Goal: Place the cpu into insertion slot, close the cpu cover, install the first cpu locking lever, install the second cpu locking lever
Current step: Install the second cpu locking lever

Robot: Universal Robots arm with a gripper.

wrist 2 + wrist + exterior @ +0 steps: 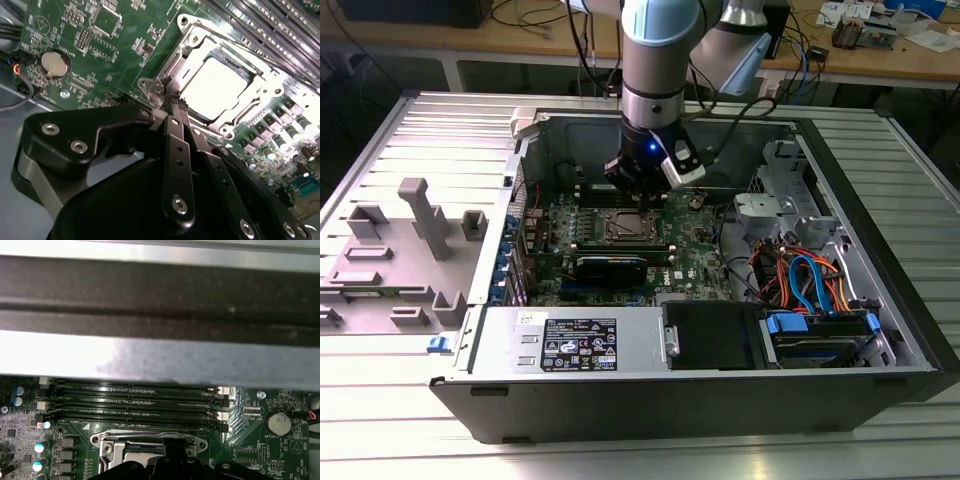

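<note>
The cpu (214, 85) lies flat in the insertion slot (623, 228) on the green motherboard (695, 260), its silver top showing bright. The cpu cover (197, 46) appears down around it, with the chip showing through its window. My gripper (175, 100) is shut, its black fingers (172, 135) pressed together, the tips at the socket's rim by one corner. In the exterior view the gripper (640, 185) hangs just behind the socket. The socket's edge (150, 444) also shows in the first wrist view. I cannot tell the locking levers apart from the metal rim.
Long black memory slots (135, 400) run beside the socket, under the case wall (160, 295). A coin battery (55, 64) sits on the board. A black graphics card (610, 265), the power supply (580, 345), cables (810, 280) and a grey tray (400, 250) lie around.
</note>
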